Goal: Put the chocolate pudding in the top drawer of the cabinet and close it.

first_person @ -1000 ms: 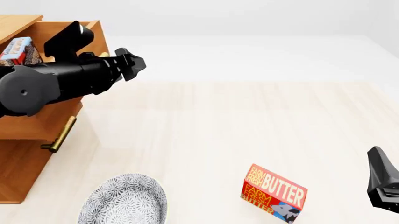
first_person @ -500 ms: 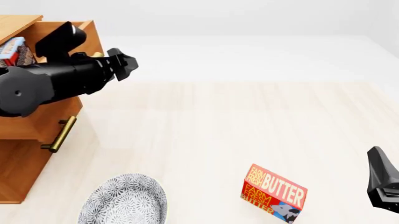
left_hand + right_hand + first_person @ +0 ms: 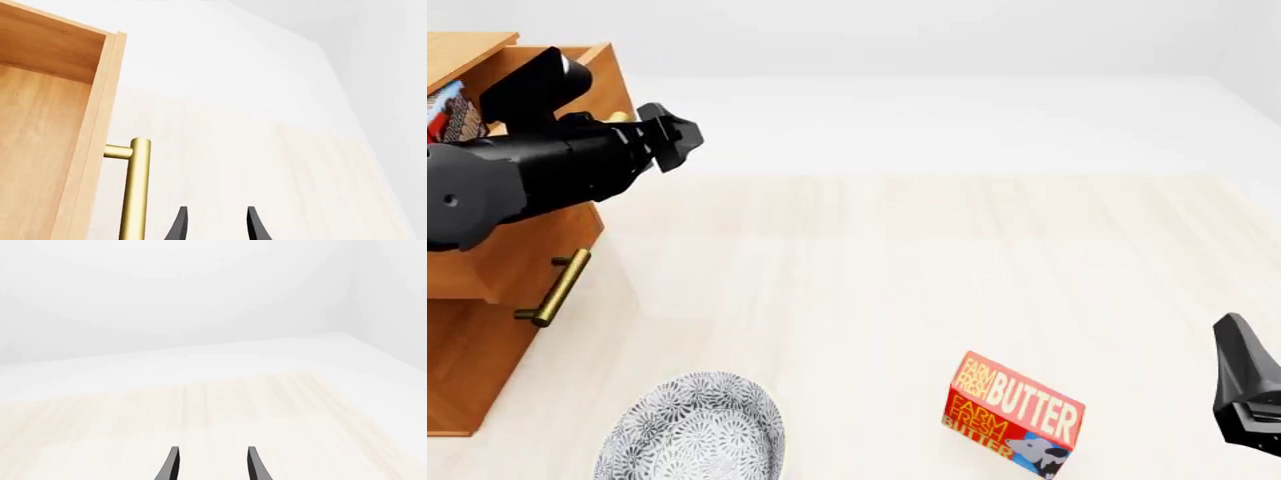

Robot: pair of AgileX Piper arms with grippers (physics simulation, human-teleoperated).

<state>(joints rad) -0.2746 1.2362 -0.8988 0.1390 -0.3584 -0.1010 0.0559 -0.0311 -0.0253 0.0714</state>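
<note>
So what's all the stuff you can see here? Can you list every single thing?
cabinet: one, orange-brown wood, far left of the table.
top drawer: one, same wood, partly open, with a brass bar handle.
lower handle: one, brass, on the cabinet front below.
chocolate pudding: one, light blue and dark, just showing inside the top drawer.
butter box: one, red and orange, near side of the table, right of centre.
plate: one, grey patterned, near edge, in front of the cabinet.
table: one, pale wood.
left gripper: black, open, by the top drawer's front.
right gripper: black, open, at the near right, holding nothing.
</note>
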